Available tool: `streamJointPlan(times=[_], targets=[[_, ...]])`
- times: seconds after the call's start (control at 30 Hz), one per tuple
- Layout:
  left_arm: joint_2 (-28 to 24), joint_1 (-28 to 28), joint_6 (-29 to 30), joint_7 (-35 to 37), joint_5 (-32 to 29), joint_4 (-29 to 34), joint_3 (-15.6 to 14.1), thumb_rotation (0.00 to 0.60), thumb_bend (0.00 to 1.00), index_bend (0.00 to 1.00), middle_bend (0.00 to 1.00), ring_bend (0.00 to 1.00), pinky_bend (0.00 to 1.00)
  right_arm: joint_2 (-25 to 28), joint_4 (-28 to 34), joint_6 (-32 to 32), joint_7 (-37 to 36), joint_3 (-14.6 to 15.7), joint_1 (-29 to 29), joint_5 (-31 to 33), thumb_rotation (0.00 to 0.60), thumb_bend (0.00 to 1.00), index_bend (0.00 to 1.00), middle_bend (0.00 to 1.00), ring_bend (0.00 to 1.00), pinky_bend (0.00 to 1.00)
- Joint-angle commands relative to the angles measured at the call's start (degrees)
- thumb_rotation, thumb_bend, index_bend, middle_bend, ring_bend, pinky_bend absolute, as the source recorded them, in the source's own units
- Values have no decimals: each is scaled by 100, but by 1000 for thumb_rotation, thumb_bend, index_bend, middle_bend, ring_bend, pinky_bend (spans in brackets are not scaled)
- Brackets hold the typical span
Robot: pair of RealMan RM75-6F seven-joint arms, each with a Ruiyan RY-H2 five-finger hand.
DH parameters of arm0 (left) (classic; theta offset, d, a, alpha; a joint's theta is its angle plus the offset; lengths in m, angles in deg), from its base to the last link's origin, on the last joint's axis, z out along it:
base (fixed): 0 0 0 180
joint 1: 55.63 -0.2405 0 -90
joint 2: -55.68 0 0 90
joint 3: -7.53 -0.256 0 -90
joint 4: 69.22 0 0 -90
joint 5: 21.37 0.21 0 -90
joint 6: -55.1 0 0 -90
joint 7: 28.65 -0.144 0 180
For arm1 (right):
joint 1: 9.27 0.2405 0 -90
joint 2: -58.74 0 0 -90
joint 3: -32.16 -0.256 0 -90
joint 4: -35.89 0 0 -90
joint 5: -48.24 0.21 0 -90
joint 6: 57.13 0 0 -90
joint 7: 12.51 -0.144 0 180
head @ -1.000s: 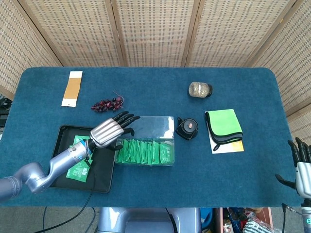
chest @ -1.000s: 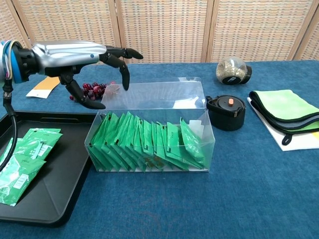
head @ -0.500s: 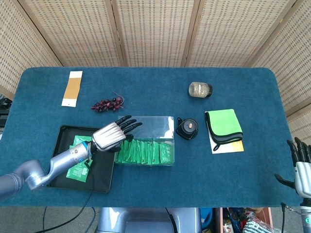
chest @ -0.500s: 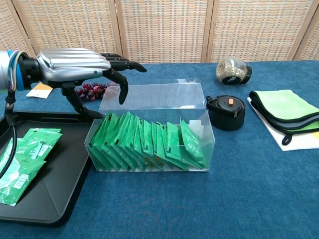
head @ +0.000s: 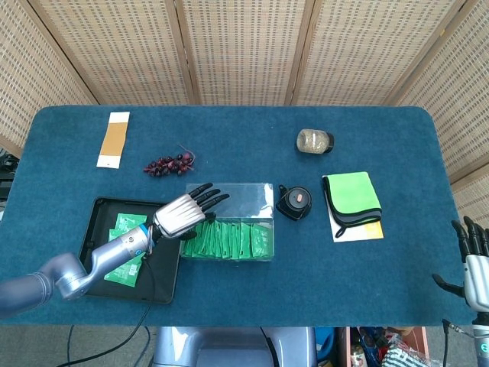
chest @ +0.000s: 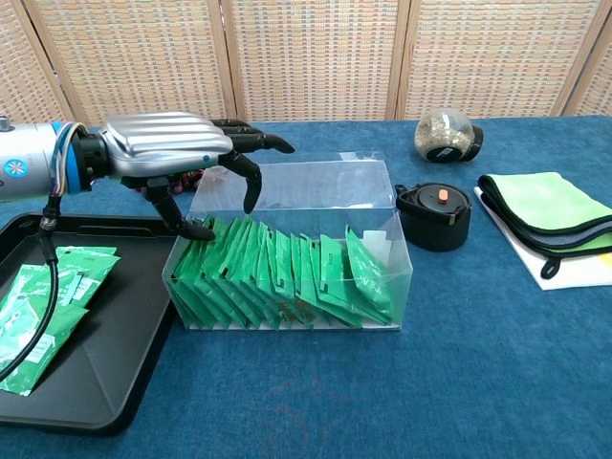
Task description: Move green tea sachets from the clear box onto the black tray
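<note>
A clear box (head: pixel 252 191) (chest: pixel 368 182) stands mid-table with a row of several upright green tea sachets (head: pixel 229 239) (chest: pixel 282 277) in it. To its left lies the black tray (head: pixel 99 210) (chest: pixel 105 373) with a few green sachets (head: pixel 122 260) (chest: pixel 38 311) on it. My left hand (head: pixel 183 215) (chest: pixel 177 153) hovers over the box's left end, fingers spread and pointing down toward the sachets, holding nothing. My right hand (head: pixel 472 264) shows only at the head view's lower right edge, off the table, fingers apart and empty.
A black round lid-like object (head: pixel 294 202) (chest: pixel 435 215) sits right of the box, then a folded green cloth (head: pixel 351 199) (chest: pixel 545 215). A small jar (head: pixel 315 141) (chest: pixel 445 136), a grape bunch (head: pixel 168 164) and a tan card (head: pixel 114 138) lie farther back.
My left hand has moved down to just above the leftmost sachets. The right hand stayed still.
</note>
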Motion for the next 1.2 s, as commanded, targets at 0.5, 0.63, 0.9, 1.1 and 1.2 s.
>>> streamJointPlan(times=[0.5, 0.63, 0.9, 1.1, 1.2], targets=[[255, 126, -54, -116, -112, -163, -48, 600, 271, 434, 0, 0, 0, 8, -19, -46, -34, 1, 14, 27, 600, 0, 0, 0, 0, 0], [300, 148, -73, -135, -128, -172, -78, 600, 271, 434, 0, 0, 0, 10, -24, -63, -42, 4, 20, 30, 600, 0, 0, 0, 0, 0], [390, 205, -139, -203, -189, -191, -87, 600, 272, 435, 0, 0, 0, 13, -34, -95, -65, 7, 32, 39, 600, 0, 0, 0, 0, 0], [453, 222, -162, -241, -221, -203, -110, 600, 271, 443, 0, 0, 0, 19, -37, -91, -94, 7, 29, 38, 600, 0, 0, 0, 0, 0], [470, 224, -164, -243, -241, -204, -123, 600, 271, 452, 0, 0, 0, 22, -40, -94, -105, 10, 27, 37, 600, 0, 0, 0, 0, 0]])
